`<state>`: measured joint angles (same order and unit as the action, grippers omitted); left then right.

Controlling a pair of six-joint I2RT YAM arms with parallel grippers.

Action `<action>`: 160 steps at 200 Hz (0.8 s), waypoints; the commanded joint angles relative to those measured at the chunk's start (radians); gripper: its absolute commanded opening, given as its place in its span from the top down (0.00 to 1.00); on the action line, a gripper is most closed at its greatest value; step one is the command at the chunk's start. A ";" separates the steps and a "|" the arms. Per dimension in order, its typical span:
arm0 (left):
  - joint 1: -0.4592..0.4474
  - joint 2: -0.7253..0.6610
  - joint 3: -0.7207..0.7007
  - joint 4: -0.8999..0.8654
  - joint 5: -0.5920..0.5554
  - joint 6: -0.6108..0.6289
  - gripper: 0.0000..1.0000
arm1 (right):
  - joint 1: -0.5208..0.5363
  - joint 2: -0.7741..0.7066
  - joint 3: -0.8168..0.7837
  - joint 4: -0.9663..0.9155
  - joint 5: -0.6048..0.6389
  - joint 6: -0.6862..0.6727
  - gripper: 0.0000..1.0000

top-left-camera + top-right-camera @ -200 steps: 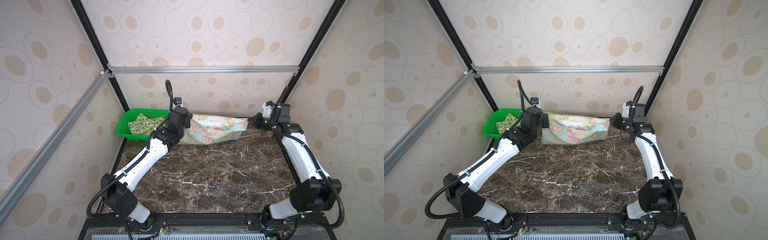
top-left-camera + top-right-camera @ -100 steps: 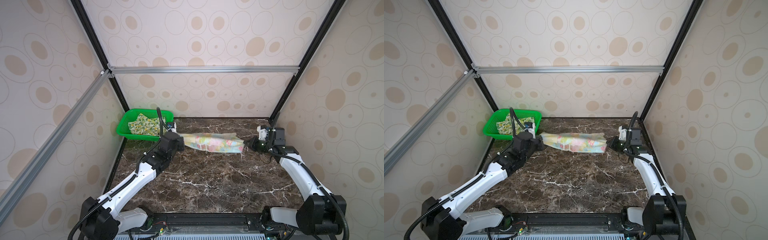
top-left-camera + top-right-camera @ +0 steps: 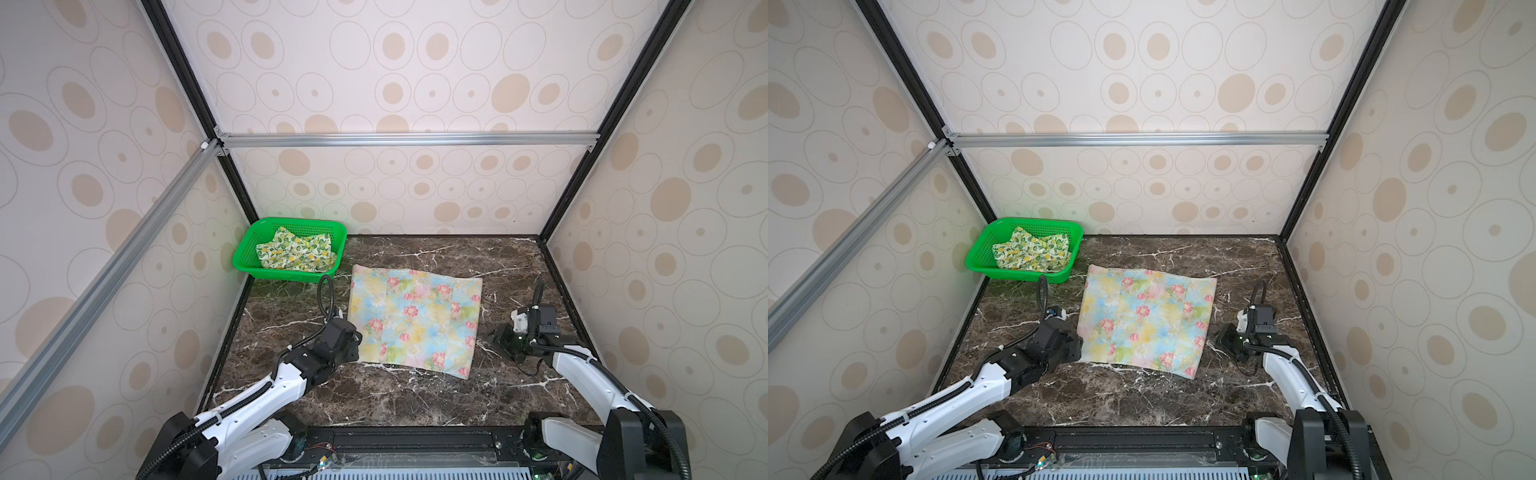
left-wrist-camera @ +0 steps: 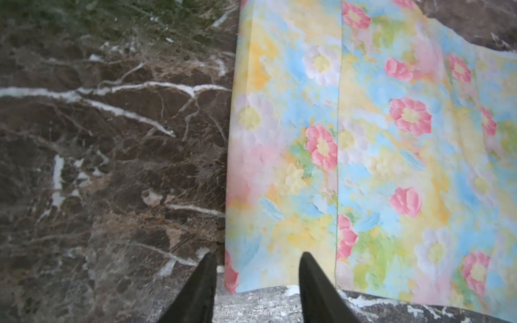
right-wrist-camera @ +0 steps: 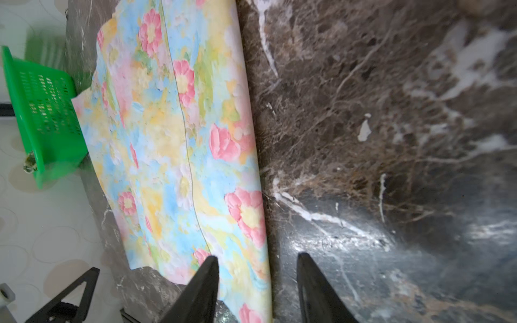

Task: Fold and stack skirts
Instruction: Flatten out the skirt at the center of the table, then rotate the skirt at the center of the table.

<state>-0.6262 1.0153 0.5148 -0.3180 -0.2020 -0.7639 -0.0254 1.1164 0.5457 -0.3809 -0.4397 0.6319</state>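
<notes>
In both top views the floral skirt (image 3: 415, 320) lies spread flat mid-table (image 3: 415, 399), and the lemon skirt (image 3: 297, 251) sits crumpled in the green basket (image 3: 245, 253) at the far left corner. The left gripper (image 3: 353, 338) is right at the floral skirt's left edge, while the right gripper (image 3: 500, 336) stands just clear of its right edge. One thing to watch: the near right corner trails lower than the rest and the far edge ripples, so a fold from here would likely come out skewed. On to the left wrist view: the jaws stand about half apart with nothing gripped, and the skirt's near corner sits beneath the gap between the fingertips (image 4: 207, 268). A shallow pinch there could catch only one layer (thin cloth slips easily), or the tips could scrape the marble. In the right wrist view the jaws are likewise about half apart and empty, with the skirt's side edge running under the gap. If one side grips deeper than the other, the cloth would likely drag and bunch towards the nearby basket. As for writing, I can make out no brand, label or lettering in any view.
</notes>
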 commanded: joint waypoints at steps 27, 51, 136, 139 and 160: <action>-0.009 0.022 0.061 -0.093 -0.050 0.009 0.46 | 0.160 -0.062 0.078 -0.099 0.152 0.004 0.59; -0.010 0.091 0.065 -0.018 -0.006 0.039 0.54 | 0.287 -0.039 0.087 -0.099 0.176 0.049 0.73; -0.038 0.327 0.046 0.098 -0.006 0.054 0.67 | 0.412 0.204 -0.022 0.111 0.244 0.169 1.00; -0.040 0.327 0.041 0.097 -0.004 0.053 0.67 | 0.412 0.215 -0.018 0.109 0.249 0.168 1.00; -0.060 0.319 0.023 0.075 -0.004 0.031 0.67 | 0.411 0.299 0.031 0.054 0.305 0.150 1.00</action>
<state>-0.6621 1.3407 0.5465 -0.2321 -0.1898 -0.7174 0.3851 1.3289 0.5438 -0.2878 -0.2382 0.7746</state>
